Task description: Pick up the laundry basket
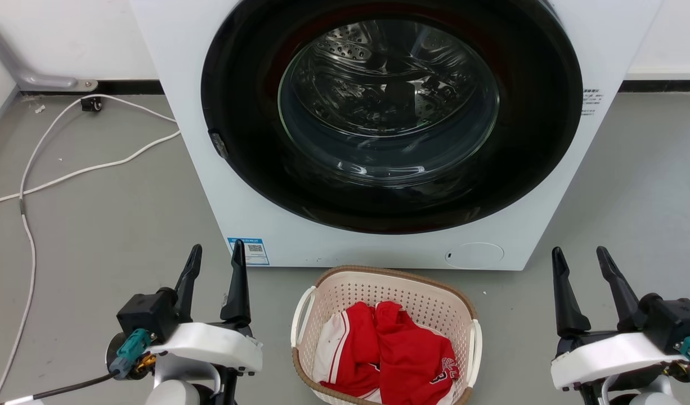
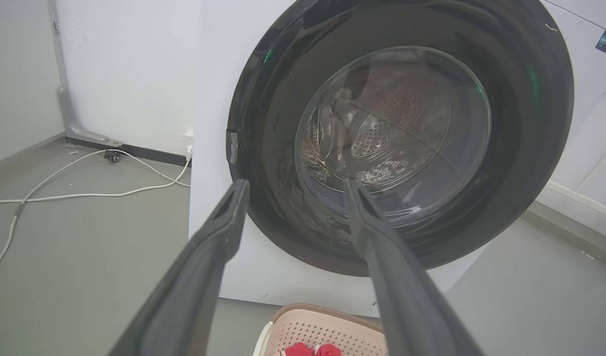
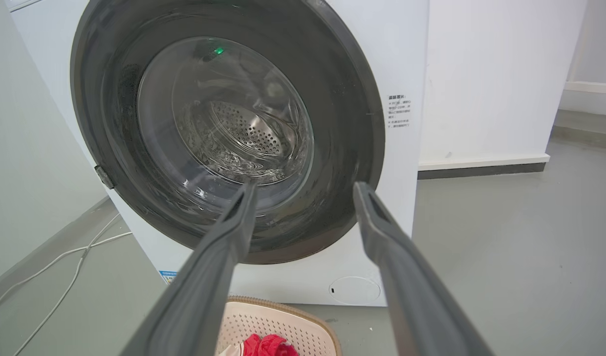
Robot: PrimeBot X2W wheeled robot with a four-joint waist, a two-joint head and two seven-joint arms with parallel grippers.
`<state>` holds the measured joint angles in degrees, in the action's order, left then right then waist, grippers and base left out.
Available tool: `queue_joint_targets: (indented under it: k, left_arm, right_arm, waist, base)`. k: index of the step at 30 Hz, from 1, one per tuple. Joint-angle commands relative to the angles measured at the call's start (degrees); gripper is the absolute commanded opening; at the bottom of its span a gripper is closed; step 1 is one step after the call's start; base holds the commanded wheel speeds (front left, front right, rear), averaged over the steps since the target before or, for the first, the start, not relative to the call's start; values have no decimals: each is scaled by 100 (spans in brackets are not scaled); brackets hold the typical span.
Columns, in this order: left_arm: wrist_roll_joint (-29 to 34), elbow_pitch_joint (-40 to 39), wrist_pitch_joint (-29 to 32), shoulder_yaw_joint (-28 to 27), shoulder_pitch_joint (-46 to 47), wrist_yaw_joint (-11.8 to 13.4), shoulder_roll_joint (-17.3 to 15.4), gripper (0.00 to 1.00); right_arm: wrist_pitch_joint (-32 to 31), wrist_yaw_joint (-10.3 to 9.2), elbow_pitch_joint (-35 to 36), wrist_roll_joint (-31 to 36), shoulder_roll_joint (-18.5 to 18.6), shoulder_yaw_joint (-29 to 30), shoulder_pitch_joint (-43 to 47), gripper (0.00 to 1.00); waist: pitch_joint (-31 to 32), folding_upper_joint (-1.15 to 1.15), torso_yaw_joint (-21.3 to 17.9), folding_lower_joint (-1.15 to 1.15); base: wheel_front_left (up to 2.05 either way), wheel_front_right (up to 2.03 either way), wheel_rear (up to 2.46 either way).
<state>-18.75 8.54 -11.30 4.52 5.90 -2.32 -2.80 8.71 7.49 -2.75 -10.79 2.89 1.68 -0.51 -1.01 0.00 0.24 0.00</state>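
1. A white front-loading washing machine (image 1: 255,225) stands against the wall. Its round glass door (image 1: 387,101) has a dark ring, and the perforated steel drum shows through the glass.
2. The grey floor (image 1: 108,236) stretches to either side of the machine.
3. The laundry basket (image 1: 424,301) sits on the floor just in front of the machine's base, roughly midway between the two arms. It is cream with perforated walls, a brown woven-look rim and a white handle on each side.
4. Red and white clothes (image 1: 401,354) lie crumpled inside the basket.
5. The left gripper (image 1: 218,246) hovers to the basket's left, well apart from it. Its fingers are spread and hold nothing.
6. The right gripper (image 1: 579,250) hovers to the basket's right, also well apart, fingers spread and empty.
7. A white cable (image 1: 97,167) trails over the floor left of the machine.
8. A small blue sticker (image 1: 249,250) marks the machine's lower left corner.
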Motion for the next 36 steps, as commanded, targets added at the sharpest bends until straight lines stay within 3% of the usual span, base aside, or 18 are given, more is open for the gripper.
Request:
queue_joint_targets:
  k: [1,36]
  left_arm:
    - [138,-13,-47,16,93,41,-15,100]
    - [1262,244,-404,108,120,242,-13,100]
  right_arm:
    - [51,-1,81,142,2,3,48,100]
    - [324,-1,199,1155,-3,4,193,100]
  waist:
    - [-6,0,-1,0]
    - [-34,0,-29,0]
  base:
    - [0,0,0]
    - [0,0,0]
